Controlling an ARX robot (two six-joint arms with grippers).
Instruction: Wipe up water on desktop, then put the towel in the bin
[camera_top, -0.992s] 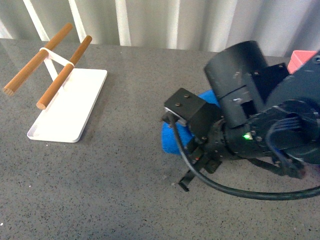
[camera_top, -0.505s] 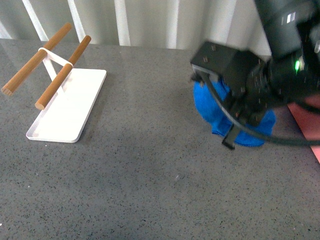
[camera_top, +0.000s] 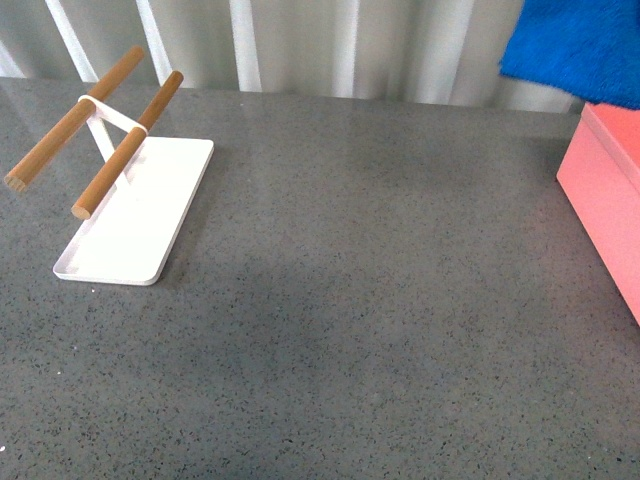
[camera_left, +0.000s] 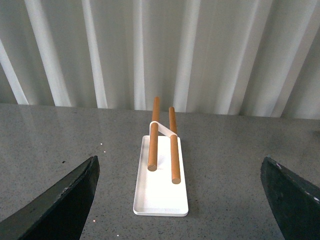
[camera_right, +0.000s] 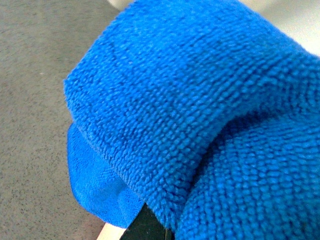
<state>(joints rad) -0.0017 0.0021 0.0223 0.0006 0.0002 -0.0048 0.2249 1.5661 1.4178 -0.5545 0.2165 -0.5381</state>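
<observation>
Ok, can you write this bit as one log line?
towel: in air, not in bin | right gripper: shut on towel | left gripper: open, empty | desktop: no puddle visible

Hands, two, both above the surface (camera_top: 350, 300).
Entry: left hand (camera_left: 179, 161), fingers (camera_left: 60, 200) spread wide; right hand (camera_right: 150, 227), clamped on towel (camera_right: 200, 100).

The towel (camera_top: 575, 50) has risen off the desktop (camera_top: 350, 300), above the bin (camera_top: 610, 190).

Towel (camera_top: 575, 50) cut off at top edge; bin (camera_top: 610, 200) at right edge.
</observation>
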